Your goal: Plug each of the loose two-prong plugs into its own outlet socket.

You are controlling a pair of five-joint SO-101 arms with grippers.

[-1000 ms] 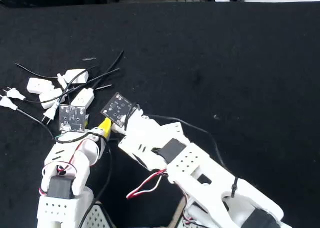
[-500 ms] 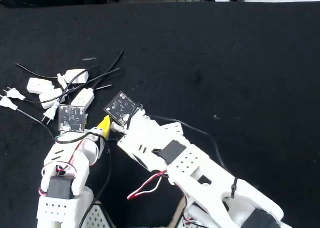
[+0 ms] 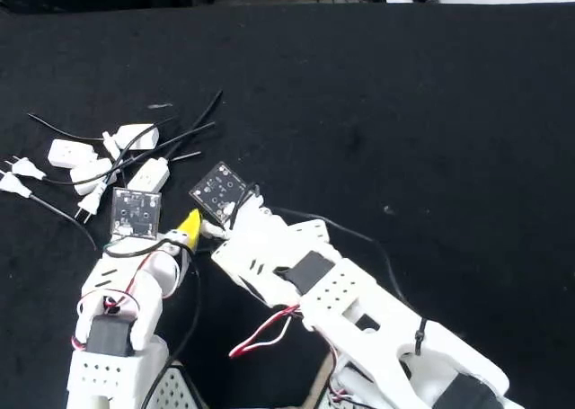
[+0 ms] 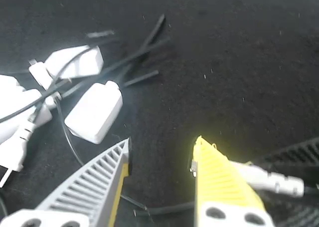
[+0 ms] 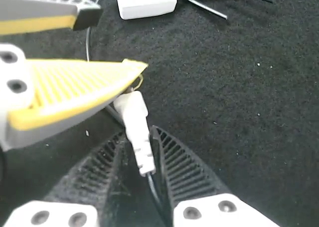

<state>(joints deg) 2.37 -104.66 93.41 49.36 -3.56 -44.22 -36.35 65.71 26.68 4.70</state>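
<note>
My right gripper (image 5: pixel 138 137) is shut on a white two-prong plug (image 5: pixel 135 122), its black fingers (image 5: pixel 177 164) on both sides of the plug's body. The same plug (image 4: pixel 269 179) lies just beside the yellow finger (image 4: pixel 217 179) of my left gripper (image 4: pixel 160 144), which is open with nothing between its fingers. That yellow finger (image 5: pixel 75 87) touches the plug's front end. A white outlet socket (image 4: pixel 94 112) lies just ahead of the left gripper, with another socket (image 4: pixel 75 62) behind it. In the high view both grippers meet near the left front, the left gripper (image 3: pixel 180 227) next to the right gripper (image 3: pixel 214 231).
Several white sockets (image 3: pixel 72 151) and loose plugs (image 3: pixel 27 168) with black cords (image 3: pixel 180 130) lie tangled at the table's left side. The black table (image 3: pixel 404 112) stretches away to the right and far side. A black cord (image 3: pixel 359 238) trails behind the right arm.
Both wrists have shifted slightly to the right, and the right gripper has edged a little away from me with the plug. The sockets and loose plugs have not moved.
</note>
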